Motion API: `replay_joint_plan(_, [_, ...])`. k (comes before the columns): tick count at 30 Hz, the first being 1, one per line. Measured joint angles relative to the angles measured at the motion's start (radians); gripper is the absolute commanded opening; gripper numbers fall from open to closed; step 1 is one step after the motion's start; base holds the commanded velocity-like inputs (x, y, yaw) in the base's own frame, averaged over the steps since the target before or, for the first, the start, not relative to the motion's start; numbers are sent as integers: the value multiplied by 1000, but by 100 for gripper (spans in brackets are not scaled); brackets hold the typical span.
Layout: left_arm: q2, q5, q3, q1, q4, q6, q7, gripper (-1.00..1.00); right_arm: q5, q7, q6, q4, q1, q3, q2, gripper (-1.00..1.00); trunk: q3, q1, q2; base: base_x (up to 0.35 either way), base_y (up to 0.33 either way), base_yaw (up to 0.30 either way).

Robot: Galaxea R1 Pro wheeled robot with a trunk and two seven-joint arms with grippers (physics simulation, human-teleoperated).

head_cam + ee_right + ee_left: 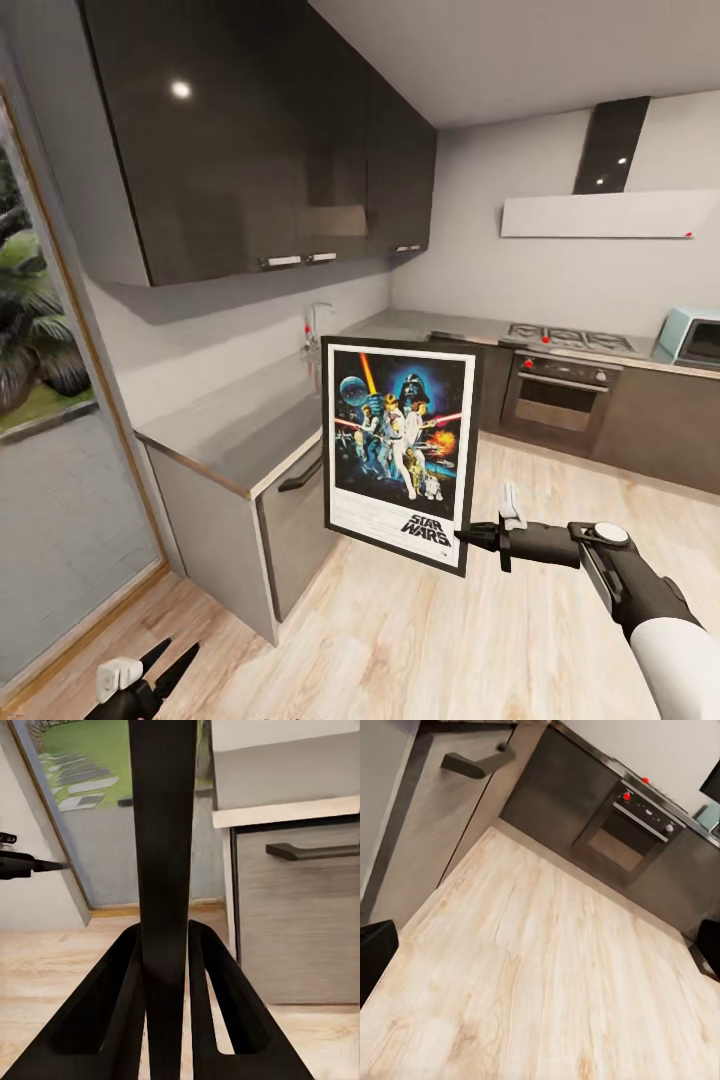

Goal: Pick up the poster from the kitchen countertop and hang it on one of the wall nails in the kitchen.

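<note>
In the head view the right gripper (468,537) is clamped on the lower right corner of the poster (400,450), held upright at frame centre before the bench (240,425); "STAR WARS" reads along its bottom. The right wrist view shows its black edge (165,870) between the fingers (97,1020). The left gripper (170,660), lower left, stands apart.

Poster (401,452) upright, right gripper (468,537) fingers pinching its lower corner, beside kitchen countertop (250,420)
</note>
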Motion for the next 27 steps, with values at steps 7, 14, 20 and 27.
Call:
replay_joint_plan(7, [0,0,0,0,0,0,0,100,1,0,0,0,0,0,0,-100,0,0,0,-185,0,293])
replay_joint_plan(14, [0,0,0,0,0,0,0,100,1,0,0,0,1,0,0,-100,0,1,0,-310,0,211])
replay_joint_plan(20, [0,-1,0,0,0,0,0,100,1,0,0,-1,1,0,0,-100,0,1,0,-323,0,56])
replay_joint_plan(27, [0,0,0,0,0,0,0,100,1,0,0,-2,0,0,0,-100,0,0,0,-179,0,241])
